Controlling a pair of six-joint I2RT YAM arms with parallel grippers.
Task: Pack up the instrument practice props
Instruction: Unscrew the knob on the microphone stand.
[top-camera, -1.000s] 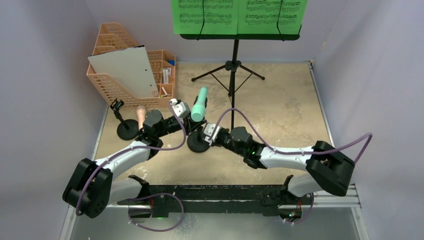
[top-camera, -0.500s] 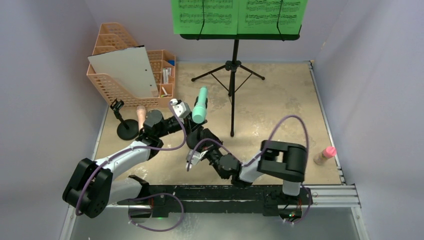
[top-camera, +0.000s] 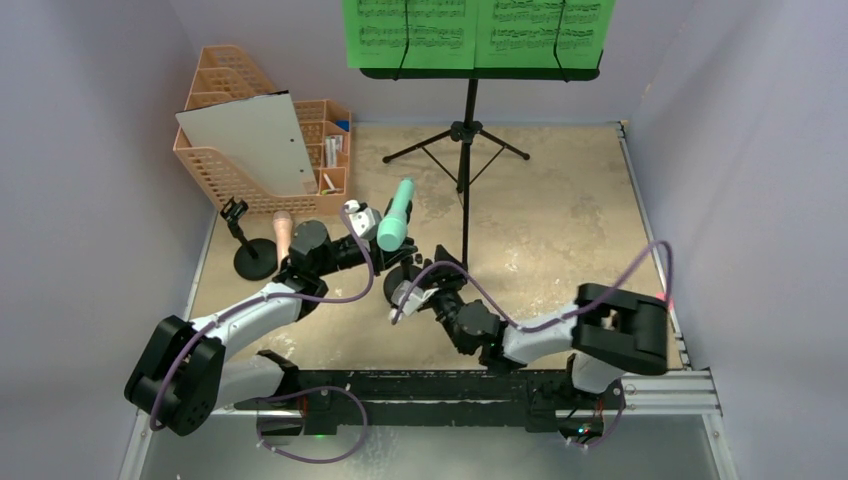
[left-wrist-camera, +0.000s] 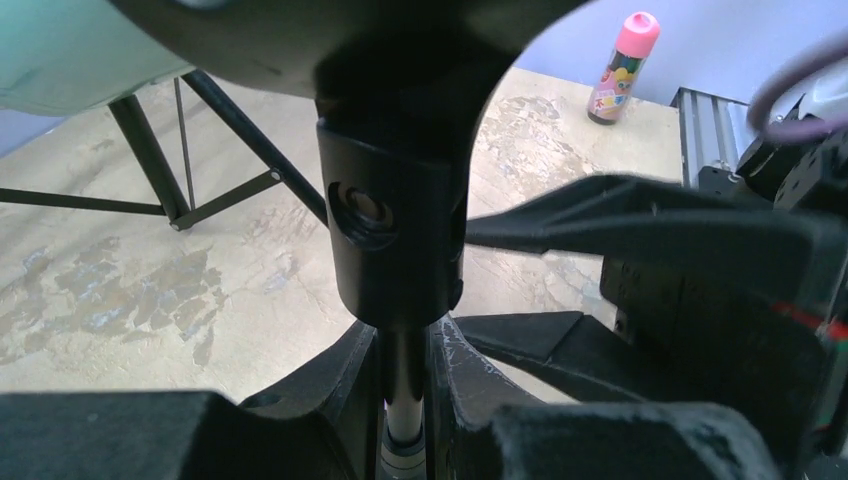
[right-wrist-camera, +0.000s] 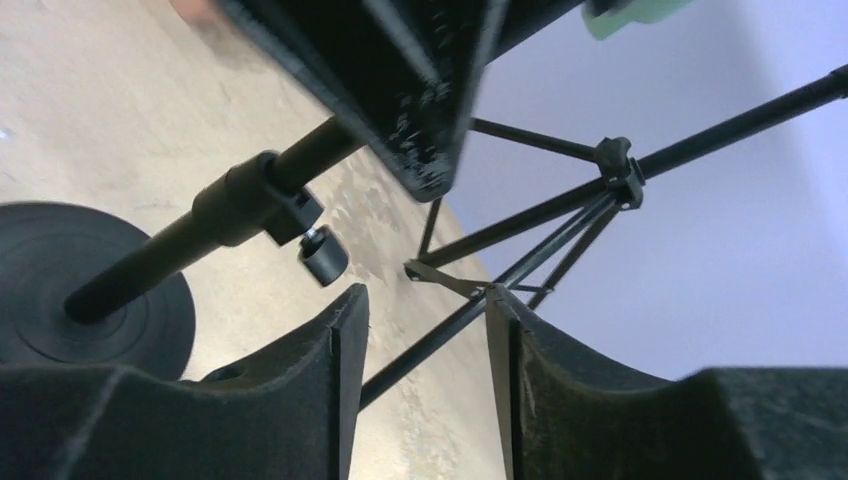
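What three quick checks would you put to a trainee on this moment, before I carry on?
1. How many green pages stand on the music desk?
2. The mint microphone sits on a black holder. The left gripper is shut on: A the microphone, B the holder's thin stem, C nothing.
3. True or false: the right gripper is shut on the music desk.

Key
1. Two, side by side.
2. B.
3. False: its jaws stand apart and hold nothing.
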